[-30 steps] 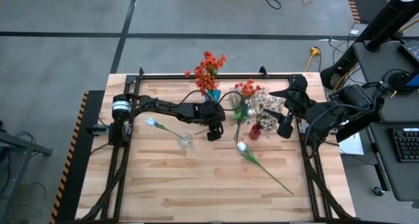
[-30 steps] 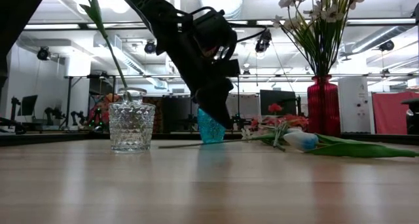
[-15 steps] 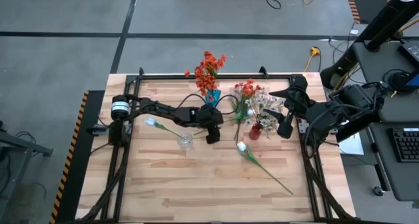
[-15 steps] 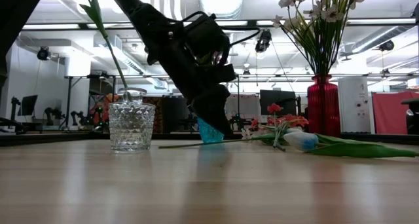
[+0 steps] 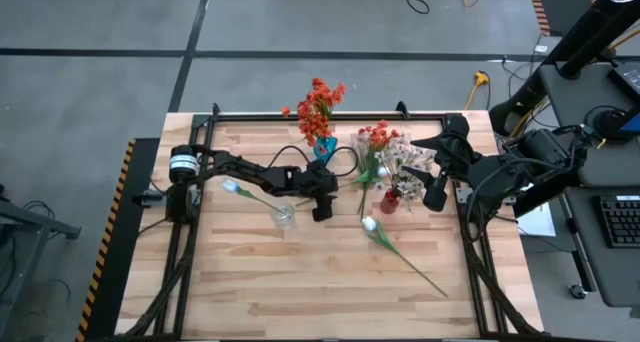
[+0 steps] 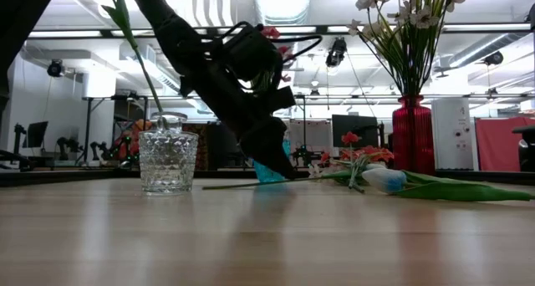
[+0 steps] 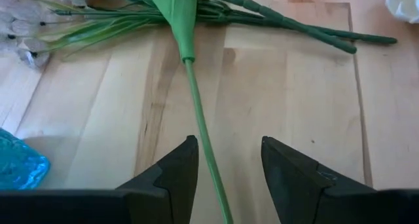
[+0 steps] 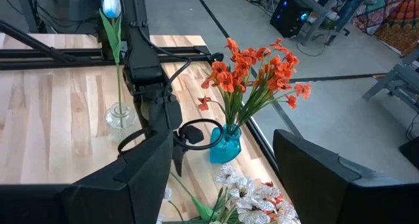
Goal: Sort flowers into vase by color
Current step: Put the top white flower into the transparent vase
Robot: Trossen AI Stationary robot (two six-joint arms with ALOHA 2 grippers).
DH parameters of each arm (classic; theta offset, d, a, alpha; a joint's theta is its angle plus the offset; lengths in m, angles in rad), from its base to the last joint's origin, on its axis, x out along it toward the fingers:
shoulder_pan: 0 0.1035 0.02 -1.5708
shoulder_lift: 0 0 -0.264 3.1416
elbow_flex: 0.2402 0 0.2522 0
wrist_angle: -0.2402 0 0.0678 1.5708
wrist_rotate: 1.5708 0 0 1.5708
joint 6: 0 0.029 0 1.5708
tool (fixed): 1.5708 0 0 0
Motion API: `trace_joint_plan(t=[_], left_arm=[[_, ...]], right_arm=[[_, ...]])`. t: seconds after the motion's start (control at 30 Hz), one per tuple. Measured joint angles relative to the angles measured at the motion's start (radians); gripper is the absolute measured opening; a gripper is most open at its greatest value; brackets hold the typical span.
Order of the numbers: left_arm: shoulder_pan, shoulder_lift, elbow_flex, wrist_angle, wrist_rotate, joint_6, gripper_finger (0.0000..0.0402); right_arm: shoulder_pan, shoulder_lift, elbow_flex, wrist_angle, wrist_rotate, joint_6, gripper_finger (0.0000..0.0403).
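My left gripper (image 7: 226, 149) is open and tipped down near the table's middle (image 5: 320, 210). Its fingers stand on either side of a thin green stem (image 7: 200, 129) that lies flat on the wood and runs to a loose bunch of flowers (image 5: 378, 142). An orange-red spray stands in the blue vase (image 5: 322, 147). Pale blossoms stand in the red vase (image 5: 390, 200). One white tulip leans in the clear glass vase (image 5: 284, 216). A second white tulip (image 5: 370, 224) lies on the table. My right gripper (image 5: 437, 192) waits, open, raised at the right.
The blue vase (image 7: 19, 168) stands close beside my left gripper, and the glass vase (image 6: 168, 160) is a little to its other side. The lying tulip's long stem (image 5: 415, 267) slants toward the near right. The near half of the table is bare wood (image 5: 300, 282).
My left gripper has sunk toward the table and tipped up a little, moving slightly toward the left edge, so its fingertips now stand just above the wood. The flowers and vases have stayed where they were.
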Motion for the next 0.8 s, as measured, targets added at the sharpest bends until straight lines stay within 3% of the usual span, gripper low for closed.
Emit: trace_joint_plan(t=[0.53,0.8], left_arm=[[0.006,0.004,-0.008,0.063,-0.002,0.002,0.0107],[0.006,0.005,-0.019,0.083,-0.019,-0.002,0.0104]], right_arm=[[0.0,0.0,0.0,0.002,-0.005,-0.008,0.0256],[0.0,0.0,0.0,0.002,-0.006,-0.008,0.0256]])
